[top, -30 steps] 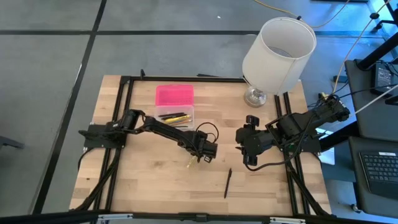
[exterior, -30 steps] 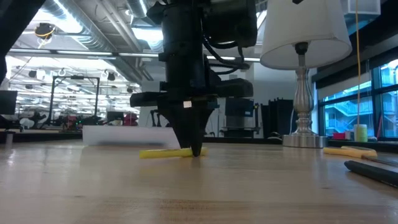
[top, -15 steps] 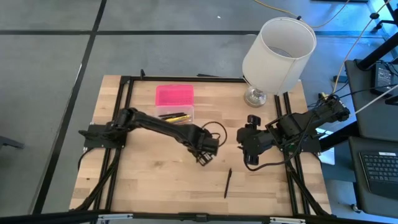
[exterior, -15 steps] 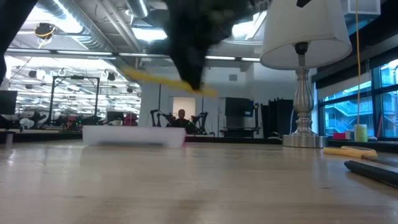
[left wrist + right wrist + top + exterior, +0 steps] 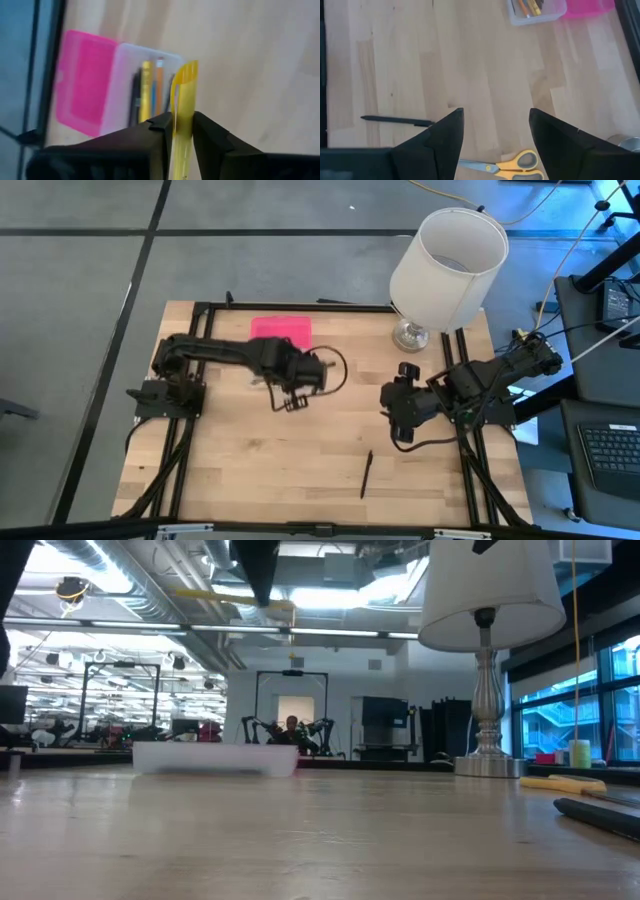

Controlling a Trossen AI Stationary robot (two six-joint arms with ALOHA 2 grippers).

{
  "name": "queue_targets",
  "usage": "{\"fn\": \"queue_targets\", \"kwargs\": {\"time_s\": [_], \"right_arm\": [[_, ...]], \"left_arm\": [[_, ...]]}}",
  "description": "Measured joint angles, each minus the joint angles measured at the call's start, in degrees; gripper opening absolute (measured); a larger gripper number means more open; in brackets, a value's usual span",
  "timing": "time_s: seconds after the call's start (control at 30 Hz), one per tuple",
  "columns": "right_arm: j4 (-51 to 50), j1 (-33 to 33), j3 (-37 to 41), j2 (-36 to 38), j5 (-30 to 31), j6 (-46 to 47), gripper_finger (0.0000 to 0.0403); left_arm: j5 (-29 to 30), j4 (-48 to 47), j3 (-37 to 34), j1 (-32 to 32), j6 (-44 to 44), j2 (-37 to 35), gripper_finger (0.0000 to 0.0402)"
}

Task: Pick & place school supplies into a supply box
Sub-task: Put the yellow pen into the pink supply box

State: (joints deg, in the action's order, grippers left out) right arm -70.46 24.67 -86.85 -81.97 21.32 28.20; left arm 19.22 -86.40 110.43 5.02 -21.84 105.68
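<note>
My left gripper [image 5: 287, 398] is shut on a thin yellow stick-like supply [image 5: 182, 95], high above the table beside the supply box; in the low view the gripper [image 5: 258, 580] carries the stick [image 5: 225, 597] near the top of the picture. The box has a pink lid [image 5: 85, 95] lying open and a clear base [image 5: 145, 95] with several pens inside. My right gripper [image 5: 492, 135] is open and empty at the table's right, above yellow-handled scissors [image 5: 512, 164]. A black pen [image 5: 367, 473] lies on the wood near the front. My left gripper pinches the yellow stick partway along its length [image 5: 181, 125] between its two fingers. In the low view the fingers [image 5: 262, 585] come from above, pointing down, and lie across it. The stick hangs about level, lifted clear of the table.
A big white lamp [image 5: 447, 265] stands at the table's far right on a metal foot [image 5: 487, 755]. The black pen [image 5: 395, 120] lies near my right gripper. Bare wood lies between the two arms and along the table's near side.
My left gripper has lifted the yellow stick off the table and carried it up and toward the table's far left, to the supply box. The stick, which lay on the wood, now hangs level and well clear.
</note>
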Motion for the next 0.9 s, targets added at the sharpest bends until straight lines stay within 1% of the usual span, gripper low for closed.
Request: {"fn": "queue_targets", "kwargs": {"time_s": [0.1,0.23,0.4,0.57,0.7,0.9], "right_arm": [[0.6,-0.65,0.0,0.0,0.04,0.04,0.0229],[1.55,-1.29,0.0,0.0,0.07,0.05,0.0229],[1.67,-1.31,0.0,0.0,0.07,0.04,0.0229],[1.73,-1.31,0.0,0.0,0.09,0.03,0.0229],[2.1,-1.31,0.0,0.0,0.15,-0.01,0.0229],[2.09,-1.9,0.0,0.0,0.89,-0.17,0.0229]], "left_arm": [[0.05,0.13,-0.8,-3.44,3.7,-0.03,0.0053],[-4.41,5.42,-5.42,-7.84,8.98,0.0,0.0054],[-6.16,14.69,-12.63,-12.2,13.47,-0.01,0.0054],[-12.74,24.0,-19.64,-15.57,16.9,0.01,0.0054],[-15.08,31.26,-25.2,-17.79,18.99,0.01,0.0054],[-21.48,42.41,-32.89,-21.45,20.1,0.01,0.0054]]}}
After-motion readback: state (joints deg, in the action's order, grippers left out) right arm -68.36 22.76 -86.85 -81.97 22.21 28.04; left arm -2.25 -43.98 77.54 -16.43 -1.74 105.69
